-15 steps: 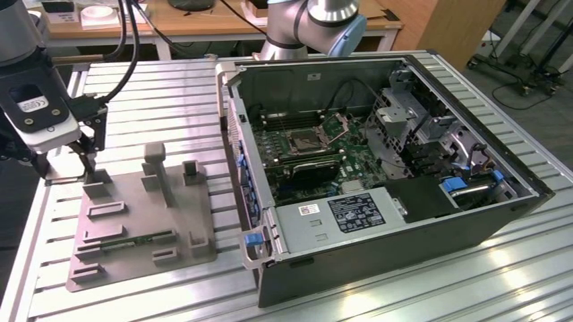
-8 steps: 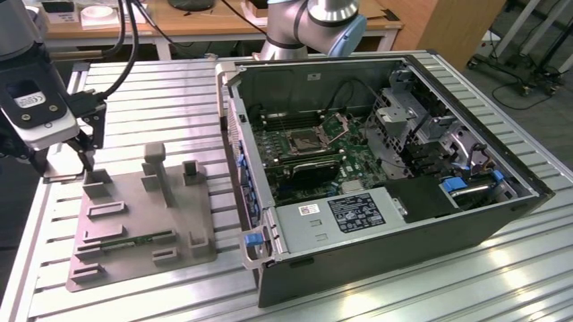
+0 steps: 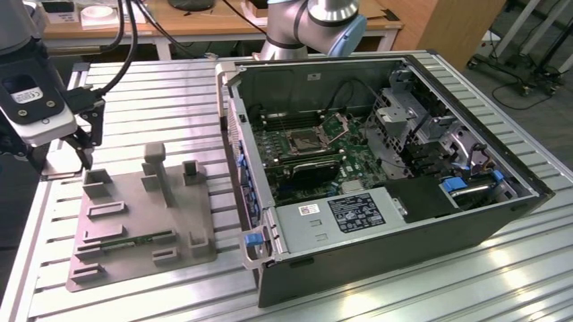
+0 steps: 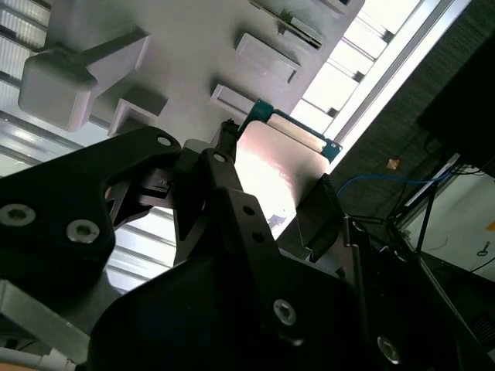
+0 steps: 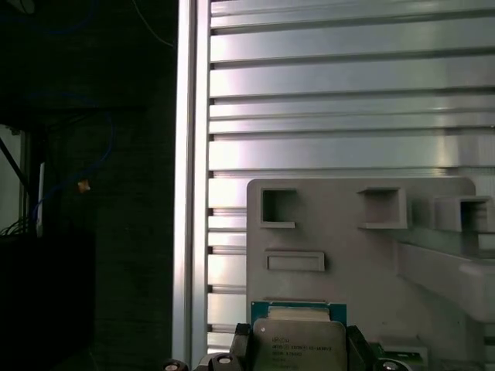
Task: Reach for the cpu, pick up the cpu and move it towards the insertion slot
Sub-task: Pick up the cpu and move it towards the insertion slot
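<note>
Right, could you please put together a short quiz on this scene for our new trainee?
1. True or false: the cpu already sits in the insertion slot.
2. What stands against two opposite edges of the cpu in the first wrist view? A) the fingers of the tool; B) memory sticks; C) cables.
3. In the exterior view, on which side of the computer case does the grey fixture plate lie?
Key: 1 false; 2 A; 3 the exterior view's left.
</note>
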